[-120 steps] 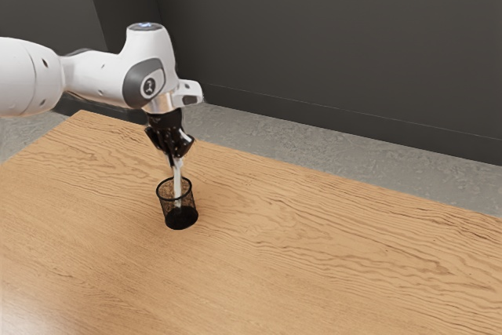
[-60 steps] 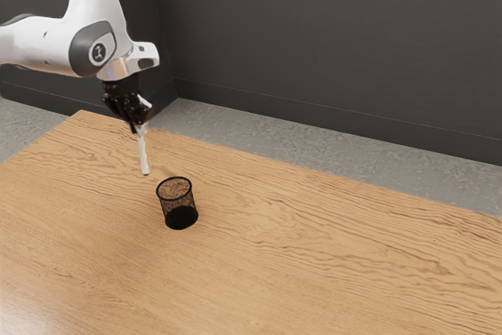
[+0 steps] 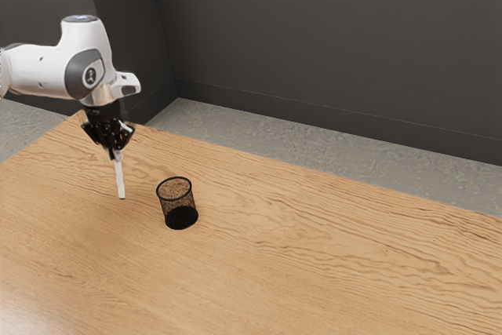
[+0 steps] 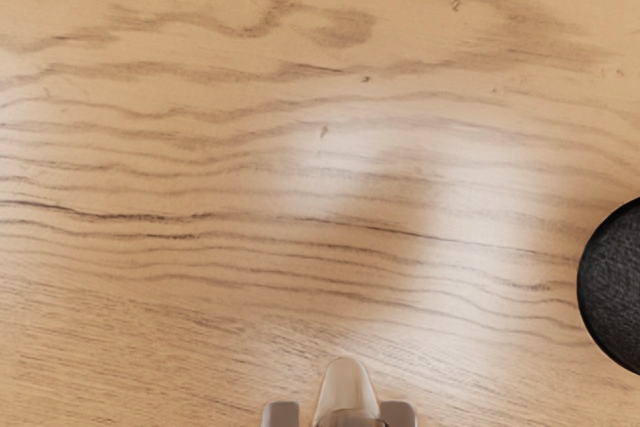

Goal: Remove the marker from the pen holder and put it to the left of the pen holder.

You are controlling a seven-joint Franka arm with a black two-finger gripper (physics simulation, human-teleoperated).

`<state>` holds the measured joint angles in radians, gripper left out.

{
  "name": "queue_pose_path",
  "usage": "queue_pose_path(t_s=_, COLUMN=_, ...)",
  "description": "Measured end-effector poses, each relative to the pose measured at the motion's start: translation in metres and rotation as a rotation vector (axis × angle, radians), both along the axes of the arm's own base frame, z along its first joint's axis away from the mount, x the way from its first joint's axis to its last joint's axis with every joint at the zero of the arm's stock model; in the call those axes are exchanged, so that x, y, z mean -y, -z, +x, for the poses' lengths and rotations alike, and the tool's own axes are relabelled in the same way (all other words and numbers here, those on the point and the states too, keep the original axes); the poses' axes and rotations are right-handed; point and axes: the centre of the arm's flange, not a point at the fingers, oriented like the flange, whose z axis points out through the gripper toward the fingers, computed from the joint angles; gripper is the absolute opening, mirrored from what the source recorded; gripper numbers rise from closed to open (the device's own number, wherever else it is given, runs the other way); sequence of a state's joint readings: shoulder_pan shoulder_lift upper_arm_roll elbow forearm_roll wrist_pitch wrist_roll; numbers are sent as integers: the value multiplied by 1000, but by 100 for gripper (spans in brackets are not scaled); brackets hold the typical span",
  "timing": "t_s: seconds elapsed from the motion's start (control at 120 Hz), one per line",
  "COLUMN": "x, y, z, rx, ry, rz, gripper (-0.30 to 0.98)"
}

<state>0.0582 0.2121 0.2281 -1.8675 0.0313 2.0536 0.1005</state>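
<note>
Lowered and carried toward the exterior view's left, the white marker (image 3: 120,181) hangs near-upright beside the mesh pen holder (image 3: 180,216), the tool (image 3: 116,154) closed on its upper end. Released this upright over the surface (image 3: 314,256), it could topple and roll off its spot.

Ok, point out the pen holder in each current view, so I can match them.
Exterior view: the pen holder stands on the table, in the exterior view's left half.
Wrist view: the pen holder, dark and round, is cut off by the picture's edge, off to one side of the marker.
Shared landmark: that pale marker, held in the gripper.
</note>
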Motion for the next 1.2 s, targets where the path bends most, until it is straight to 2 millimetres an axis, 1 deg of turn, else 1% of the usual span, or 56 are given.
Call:
queue_pose_path(t_s=0.1, x=-2, y=9, z=1, rx=-7, ry=-11, rz=-9, gripper=-10)
queue_pose_path(t_s=0.675, x=-10, y=47, z=5, rx=-35, ry=-54, rz=-36, gripper=-10)
queue_pose_path(t_s=0.875, x=-11, y=50, z=5, rx=-33, ry=-59, rz=-36, gripper=-9)
queue_pose_path(t_s=1.05, x=-10, y=46, z=5, rx=-23, ry=-55, rz=-53, gripper=30)
queue_pose_path(t_s=1.142, x=-10, y=42, z=5, rx=-17, ry=-50, rz=-56, gripper=44)
queue_pose_path(t_s=1.2, x=-10, y=33, z=4, rx=-3, ry=-44, rz=-55, gripper=50)
